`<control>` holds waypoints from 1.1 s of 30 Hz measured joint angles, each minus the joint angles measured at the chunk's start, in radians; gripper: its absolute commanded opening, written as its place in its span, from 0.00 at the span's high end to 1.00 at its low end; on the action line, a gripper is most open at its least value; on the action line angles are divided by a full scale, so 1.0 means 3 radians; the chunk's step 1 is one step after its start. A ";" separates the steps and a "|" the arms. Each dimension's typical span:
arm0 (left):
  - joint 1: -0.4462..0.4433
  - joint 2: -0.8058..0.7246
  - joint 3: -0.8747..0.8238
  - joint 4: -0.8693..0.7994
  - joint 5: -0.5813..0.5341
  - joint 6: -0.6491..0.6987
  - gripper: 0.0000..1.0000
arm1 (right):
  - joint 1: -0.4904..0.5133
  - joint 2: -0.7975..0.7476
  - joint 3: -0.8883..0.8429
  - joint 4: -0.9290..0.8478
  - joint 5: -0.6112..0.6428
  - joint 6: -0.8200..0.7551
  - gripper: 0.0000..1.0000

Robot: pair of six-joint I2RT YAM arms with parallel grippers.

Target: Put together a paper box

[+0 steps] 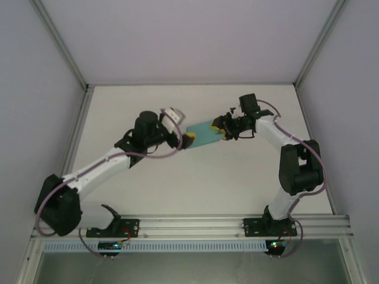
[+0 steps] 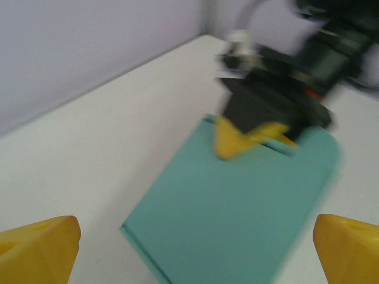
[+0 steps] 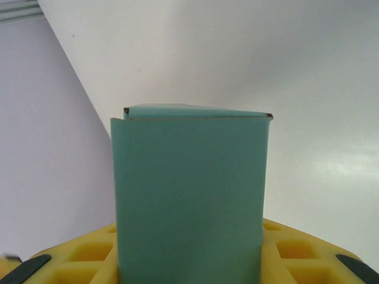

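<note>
R gripper (image 1: 223,131) clamped on paper box (image 1: 204,134) at its 3 o'clock end; L gripper (image 2: 192,251) wide open, released, above 9 o'clock end.

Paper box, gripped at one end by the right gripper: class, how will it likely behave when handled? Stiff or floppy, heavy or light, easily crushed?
The paper box looks stiff and probably light: the right gripper grips one end and its faces look flat. The thin card edge suggests a hard squeeze would dent it. Flat sides should slide, not roll.
</note>
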 measured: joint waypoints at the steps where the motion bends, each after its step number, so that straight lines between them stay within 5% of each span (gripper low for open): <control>1: -0.0108 -0.0031 -0.0031 -0.0064 -0.0034 0.0221 0.00 | -0.0037 0.0000 0.0001 -0.0134 -0.0094 0.0037 0.62; 8: -0.0304 -0.0003 -0.0060 -0.0526 -0.0323 0.1078 0.00 | -0.0079 -0.0107 0.0069 -0.0804 -0.0418 0.0154 0.63; 17: -0.0420 0.0336 0.0001 -0.0500 -0.0903 0.1382 0.03 | -0.0106 -0.0346 0.0078 -0.0918 -0.0467 0.0351 0.59; 33: -0.0425 0.0374 -0.0011 -0.0092 -0.1053 0.1429 0.46 | -0.0106 -0.0347 0.0072 -0.0834 -0.0472 0.0450 0.55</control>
